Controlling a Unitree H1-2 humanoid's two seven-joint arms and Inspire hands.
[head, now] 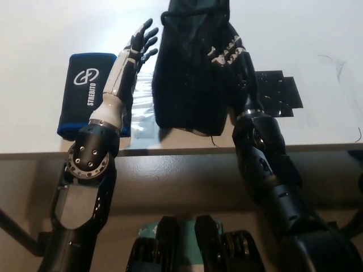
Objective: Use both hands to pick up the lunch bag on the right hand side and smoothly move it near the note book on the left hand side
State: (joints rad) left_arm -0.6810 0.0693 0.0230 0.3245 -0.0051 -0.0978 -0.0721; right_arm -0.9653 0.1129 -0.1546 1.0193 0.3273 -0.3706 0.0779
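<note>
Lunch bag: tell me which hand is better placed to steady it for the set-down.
Right. The right hand lies flat against the lunch bag, fingers on its side. The left hand is open beside the bag's left edge, over the blue-edged notebook; contact is unclear.
</note>
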